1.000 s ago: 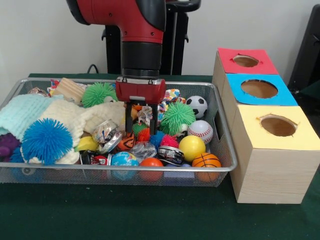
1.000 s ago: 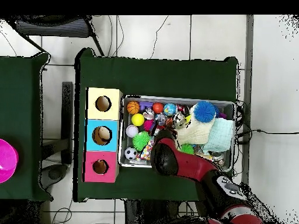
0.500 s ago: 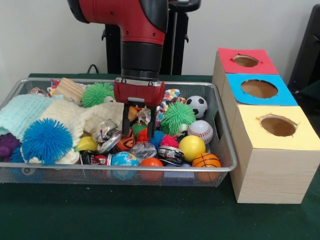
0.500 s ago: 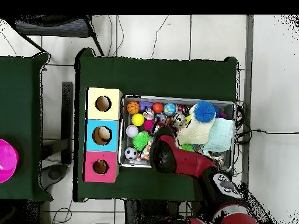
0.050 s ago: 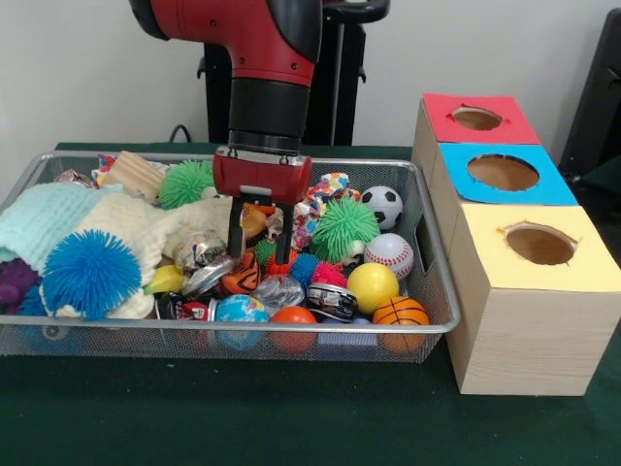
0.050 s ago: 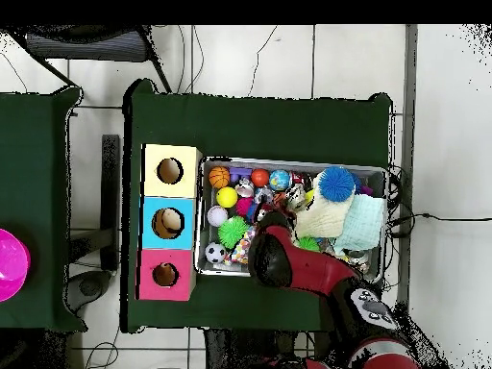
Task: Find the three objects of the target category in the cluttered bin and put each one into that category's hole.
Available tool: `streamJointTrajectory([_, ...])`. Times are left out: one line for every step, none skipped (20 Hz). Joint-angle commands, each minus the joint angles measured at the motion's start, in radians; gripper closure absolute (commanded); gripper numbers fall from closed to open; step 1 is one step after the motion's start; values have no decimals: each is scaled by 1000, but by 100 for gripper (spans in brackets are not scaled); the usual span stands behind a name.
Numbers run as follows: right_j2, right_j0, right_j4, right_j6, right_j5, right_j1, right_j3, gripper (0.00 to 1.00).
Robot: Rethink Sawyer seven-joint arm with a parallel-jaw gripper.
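the fingers (image 5: 261, 236) stand apart and hold nothing, their tips down among the clutter in the wire bin (image 5: 427, 254). between and just below them sit an orange striped ball (image 5: 239, 279) and small spiky balls (image 5: 303, 269). the target category cannot be told from here. the 3 holed boxes (image 5: 514, 248) stand side by side, to the fingers' side on the green surface (image 5: 291, 417). risk: on closing, the fingers may pinch 2 neighbouring toys together or snag the cream cloth (image 5: 160, 231) beside them, because the items are packed touching.

Blue spiky ball (image 5: 90, 273), yellow ball (image 5: 373, 286), black-and-white soccer ball (image 5: 381, 207), possibly tiger-striped orange ball (image 5: 240, 280).
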Motion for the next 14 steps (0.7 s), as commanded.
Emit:
streamJointTrajectory([-21, -7, 23, 99, 142, 27, -55, 0])
streamJointTrajectory([-20, -6, 22, 100, 143, 27, -55, 0])
streamJointTrajectory([-20, -6, 22, 101, 145, 27, -55, 0])
streamJointTrajectory([-20, -6, 22, 102, 146, 28, -55, 0])
streamJointTrajectory([-17, -7, 21, 103, 148, 29, -55, 0])
streamJointTrajectory([-14, -6, 20, 109, 139, 31, -54, 0])
streamJointTrajectory([-7, -9, 19, 115, 134, 35, -52, 0])
streamJointTrajectory([-3, -9, 19, 122, 126, 38, -51, 0])
streamJointTrajectory([5, -13, 17, 128, 119, 42, -49, 0])
streamJointTrajectory([10, -14, 16, 132, 114, 44, -48, 0])
streamJointTrajectory([16, -17, 14, 133, 115, 47, -47, 0])
streamJointTrajectory([21, -17, 14, 135, 114, 50, -45, 0])
streamJointTrajectory([26, -20, 13, 137, 115, 52, -42, 0])
streamJointTrajectory([29, -21, 13, 138, 115, 53, -41, 0])
